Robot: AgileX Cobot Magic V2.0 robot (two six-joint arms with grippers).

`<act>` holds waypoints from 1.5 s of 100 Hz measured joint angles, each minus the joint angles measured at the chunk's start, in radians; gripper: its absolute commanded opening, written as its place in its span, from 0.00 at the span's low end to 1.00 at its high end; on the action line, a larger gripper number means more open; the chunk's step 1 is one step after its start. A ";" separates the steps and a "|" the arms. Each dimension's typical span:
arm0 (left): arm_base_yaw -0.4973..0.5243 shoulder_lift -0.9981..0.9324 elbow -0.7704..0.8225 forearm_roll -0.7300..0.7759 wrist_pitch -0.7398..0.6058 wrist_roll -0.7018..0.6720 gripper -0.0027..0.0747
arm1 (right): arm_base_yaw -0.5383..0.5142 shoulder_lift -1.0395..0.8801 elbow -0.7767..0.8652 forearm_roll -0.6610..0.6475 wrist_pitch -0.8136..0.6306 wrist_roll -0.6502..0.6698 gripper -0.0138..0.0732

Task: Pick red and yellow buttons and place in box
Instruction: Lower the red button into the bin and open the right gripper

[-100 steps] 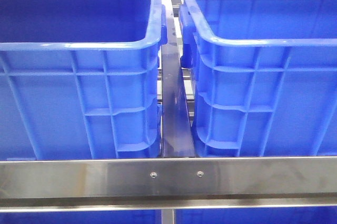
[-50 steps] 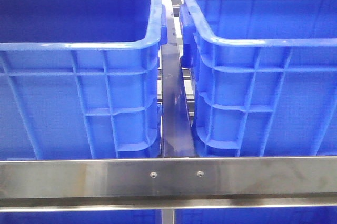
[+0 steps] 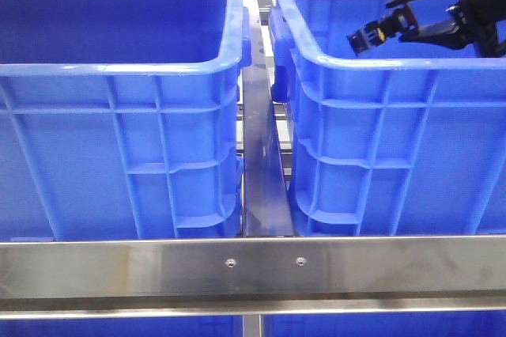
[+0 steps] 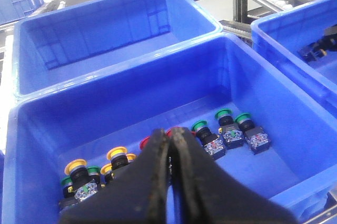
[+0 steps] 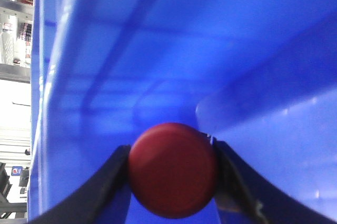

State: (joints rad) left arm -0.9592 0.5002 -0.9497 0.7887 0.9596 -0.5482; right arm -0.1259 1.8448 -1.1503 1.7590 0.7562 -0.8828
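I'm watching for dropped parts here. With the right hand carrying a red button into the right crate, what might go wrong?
The right hand pinches the red button only by its round cap, so it might slip or twist loose. It hangs just inside the right crate, near the rim, so a clip is possible.

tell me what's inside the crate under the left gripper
In the left wrist view, the blue crate holds push-buttons on its floor: yellow ones, red ones and green ones. The closed left gripper hides the middle of the row.
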 measured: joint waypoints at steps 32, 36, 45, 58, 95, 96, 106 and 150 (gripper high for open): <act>0.000 0.000 0.000 0.000 0.000 0.000 0.01 | 0.000 0.164 -0.124 0.007 0.011 0.000 0.17; 0.000 0.000 0.000 0.000 0.000 0.000 0.01 | 0.000 0.176 -0.136 0.009 0.011 0.000 0.17; 0.000 0.000 0.000 0.000 0.000 0.000 0.01 | 0.000 0.204 -0.154 0.016 0.011 0.000 0.17; 0.000 0.000 0.000 0.000 0.000 0.000 0.01 | 0.000 0.222 -0.158 0.023 -0.001 0.000 0.18; 0.000 0.000 0.000 0.000 0.000 0.000 0.01 | 0.000 0.224 -0.164 0.035 -0.037 0.000 0.67; 0.000 0.000 0.000 0.000 0.000 0.000 0.01 | 0.000 0.224 -0.164 0.035 -0.039 0.000 0.68; 0.000 0.000 0.000 0.000 0.000 0.000 0.01 | 0.000 0.226 -0.164 0.035 -0.063 0.000 0.82; 0.000 0.000 0.000 0.000 0.000 0.000 0.01 | 0.000 0.226 -0.164 0.042 -0.147 0.000 0.88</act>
State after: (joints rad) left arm -0.9592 0.5002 -0.9497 0.7887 0.9596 -0.5482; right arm -0.1259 2.0710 -1.3145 1.8007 0.6092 -0.8828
